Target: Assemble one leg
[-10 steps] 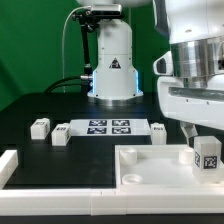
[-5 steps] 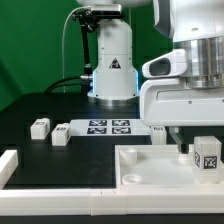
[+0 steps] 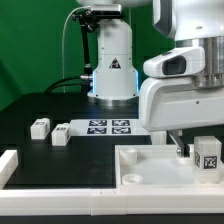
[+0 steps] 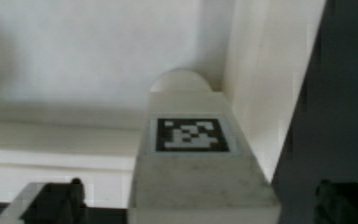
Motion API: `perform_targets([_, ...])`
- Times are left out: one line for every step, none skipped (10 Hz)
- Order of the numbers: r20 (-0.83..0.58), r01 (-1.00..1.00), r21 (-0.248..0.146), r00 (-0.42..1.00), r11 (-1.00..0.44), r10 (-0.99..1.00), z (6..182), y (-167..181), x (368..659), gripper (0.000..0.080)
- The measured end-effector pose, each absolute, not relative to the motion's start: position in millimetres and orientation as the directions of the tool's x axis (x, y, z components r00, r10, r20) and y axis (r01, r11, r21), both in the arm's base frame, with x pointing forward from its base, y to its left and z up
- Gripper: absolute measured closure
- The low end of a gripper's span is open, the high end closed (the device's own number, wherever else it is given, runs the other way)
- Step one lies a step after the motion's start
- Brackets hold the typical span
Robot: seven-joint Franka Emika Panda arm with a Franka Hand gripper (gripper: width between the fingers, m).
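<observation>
One leg [image 3: 207, 153], a small white block with a square tag, stands upright on the large white tray-like piece [image 3: 150, 168] at the exterior view's right. My gripper [image 3: 195, 148] is low around it. In the wrist view the leg [image 4: 194, 150] fills the middle with its tag facing the camera. My gripper [image 4: 197, 200] is open, with its dark fingertips [image 4: 51, 200] wide on either side of the leg and a gap showing on each side. Two more legs [image 3: 40, 127] [image 3: 62, 133] lie on the black table at the exterior view's left.
The marker board [image 3: 108, 126] lies in the middle of the table, in front of the arm's base [image 3: 112, 75]. A white L-shaped piece [image 3: 8, 165] sits at the front left. My arm's body hides the table behind the tray.
My gripper has turned in place, with the fingers around the upright leg. The leg and the other parts have not moved.
</observation>
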State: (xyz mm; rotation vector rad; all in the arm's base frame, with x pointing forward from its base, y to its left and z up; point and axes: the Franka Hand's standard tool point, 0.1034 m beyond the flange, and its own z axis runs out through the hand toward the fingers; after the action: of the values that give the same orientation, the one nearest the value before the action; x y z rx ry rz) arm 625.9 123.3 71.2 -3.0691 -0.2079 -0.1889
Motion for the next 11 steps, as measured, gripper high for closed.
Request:
perform_targets([0.126, 0.138, -0.051, 0.983, -0.989, 0.13, 71.2, 123.3, 625.9, 0.0263])
perform_targets([0.126, 0.138, -0.051, 0.983, -0.989, 0.13, 71.1, 123.3, 625.9, 0.041])
perform_targets([0.126, 0.136, -0.05, 0.984, -0.989, 0.129, 71.1, 122.0, 626.1, 0.041])
perform_targets([0.124, 0.114, -0.053, 0.986, -0.992, 0.107, 71.0, 121.5, 626.1, 0.0508])
perform_targets([0.124, 0.098, -0.055, 0.988, -0.994, 0.09, 70.9, 121.0, 626.1, 0.0508])
perform_targets([0.123, 0.09, -0.056, 0.989, -0.994, 0.082, 70.9, 121.0, 626.1, 0.0508])
perform_targets([0.11, -0.079, -0.083, 0.99, -0.993, -0.088, 70.9, 119.4, 625.8, 0.0508])
perform_targets([0.097, -0.262, -0.099, 0.958, -0.96, -0.271, 70.7, 118.0, 625.8, 0.0508])
perform_targets([0.086, -0.381, -0.107, 0.917, -0.918, -0.39, 70.7, 117.5, 625.6, 0.0508])
perform_targets([0.069, -0.53, -0.114, 0.84, -0.841, -0.539, 70.8, 116.6, 625.4, 0.0508])
perform_targets([0.057, -0.631, -0.116, 0.767, -0.767, -0.639, 70.5, 117.1, 624.7, 0.0506])
